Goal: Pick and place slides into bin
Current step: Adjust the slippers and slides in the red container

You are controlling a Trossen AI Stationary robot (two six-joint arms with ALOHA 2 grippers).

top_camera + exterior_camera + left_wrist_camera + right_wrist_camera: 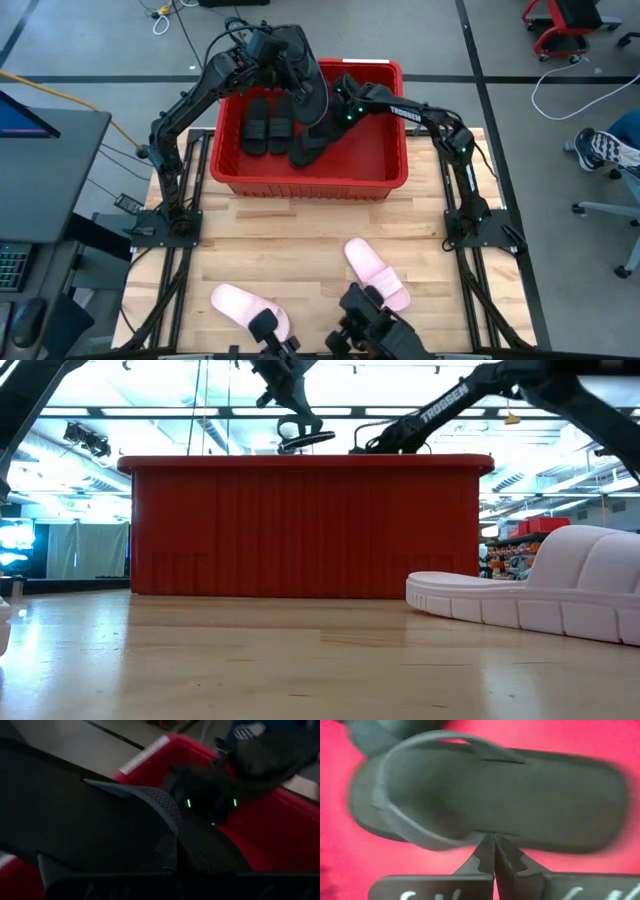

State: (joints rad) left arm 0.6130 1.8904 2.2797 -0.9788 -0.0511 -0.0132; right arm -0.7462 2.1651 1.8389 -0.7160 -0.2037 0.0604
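Over the bin [310, 182], our right jaws [494, 851] are shut and empty above a black flip-flop [495, 800]; left jaws [300, 75] clamp another flip-flop [311, 95].

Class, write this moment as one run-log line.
left gripper: over red ribbed plastic bin, holding black thong flip-flop | right gripper: shut and empty over second black flip-flop in bin | two pale pink slides on table

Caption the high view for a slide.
Both grippers, left and right, over the red bin; two pink slides wait on the table.
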